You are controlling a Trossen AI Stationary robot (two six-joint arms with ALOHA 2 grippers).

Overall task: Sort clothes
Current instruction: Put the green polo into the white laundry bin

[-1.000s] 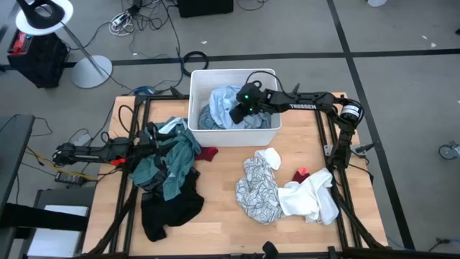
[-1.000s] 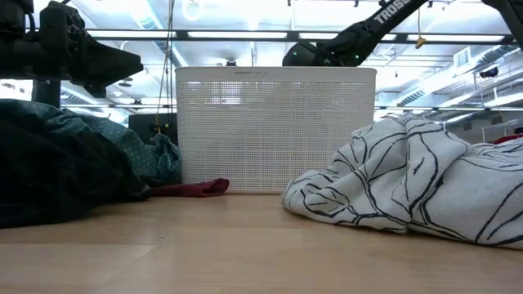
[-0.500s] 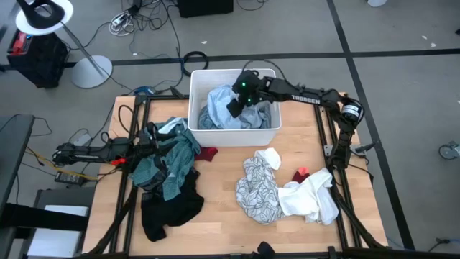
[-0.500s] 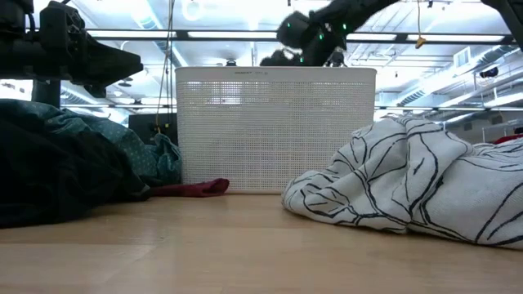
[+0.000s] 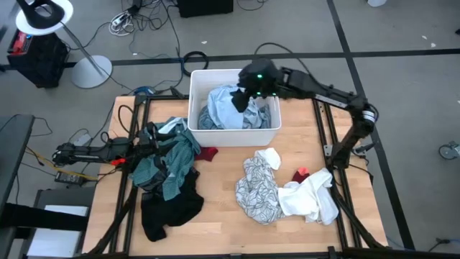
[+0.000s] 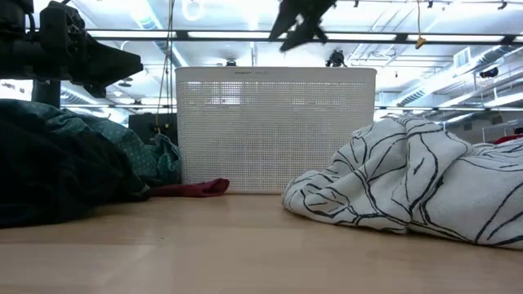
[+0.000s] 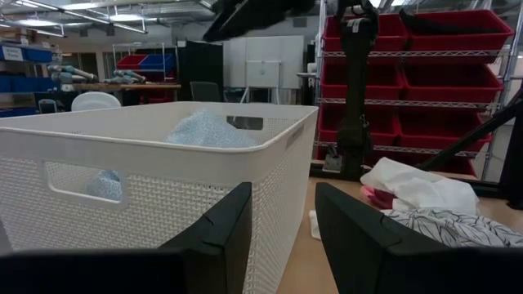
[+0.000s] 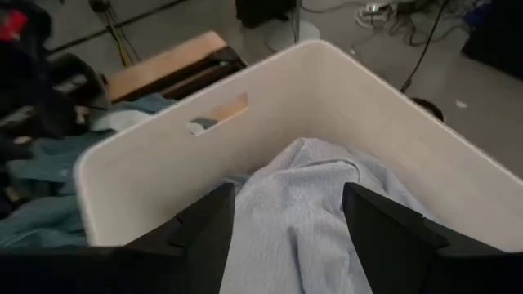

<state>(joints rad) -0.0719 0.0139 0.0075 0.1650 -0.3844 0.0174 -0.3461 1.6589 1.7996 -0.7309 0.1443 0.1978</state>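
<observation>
Right gripper (image 5: 243, 101) raised above the white bin (image 5: 233, 135) at the far side of the counter (image 5: 223, 208), fingers spread apart with nothing between them; in the right wrist view, wide gap between both dark fingers (image 8: 204, 233), pale blue-grey striped shirt (image 8: 310, 212) below inside the bin (image 8: 163, 163). In the high view, striped shirt (image 5: 224, 108) heaped in the bin, well clear of the gripper. In the low view, right arm only a dark shape above the bin's perforated wall (image 6: 275, 131).

Left gripper (image 5: 149, 144) parked well above the left side of the counter, clear of the heap of teal plaid shirt (image 5: 167, 164); fingers (image 7: 221, 237) parted in the left wrist view, empty, pointing towards the bin (image 7: 147, 188).

Black garment (image 5: 169, 208) at the near end of the left heap, partly under the teal plaid. Small dark red piece (image 5: 207, 154) lying just in front of the bin, beside the teal plaid. White-patterned piece (image 5: 257, 188) on the right half of the counter, touching the plain white pieces (image 5: 310, 201) beside it. Small bright red piece (image 5: 301, 175) between those two, at the white heap's far edge.
</observation>
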